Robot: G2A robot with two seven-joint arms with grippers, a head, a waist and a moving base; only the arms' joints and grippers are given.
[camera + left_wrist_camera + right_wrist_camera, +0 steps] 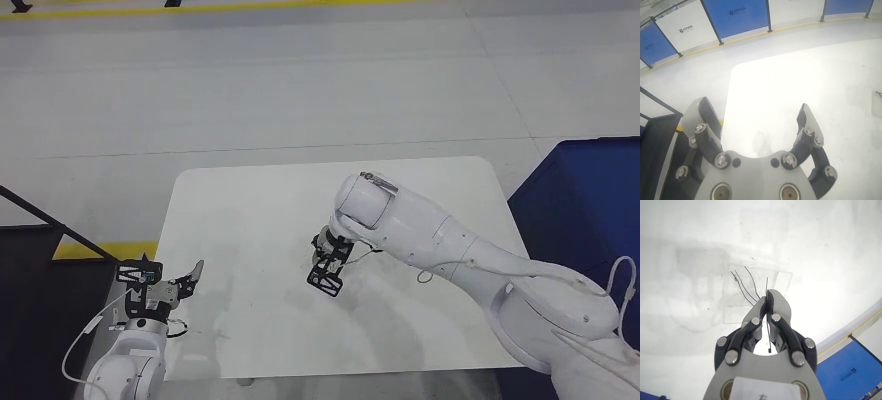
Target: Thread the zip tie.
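My right gripper point(766, 294) is shut on a thin black zip tie point(767, 283). The tie's pointed tail sticks out past the fingertips, and its square head hangs back between the finger links. Just under the gripper lies a clear shallow tray point(785, 275) holding several more black zip ties point(745, 285). In the top view the right gripper point(327, 272) hangs over the middle of the white table point(250, 220). My left gripper point(754, 103) is open with nothing between its fingers. It is above the table's left edge point(175, 280), well apart from the tray.
The clear tray point(877, 102) appears far off at the edge of the left wrist view. A blue bin point(590, 200) stands off the table's right side, and a black frame point(659, 117) stands off its left. Blue and white barrier panels point(734, 17) line the floor beyond.
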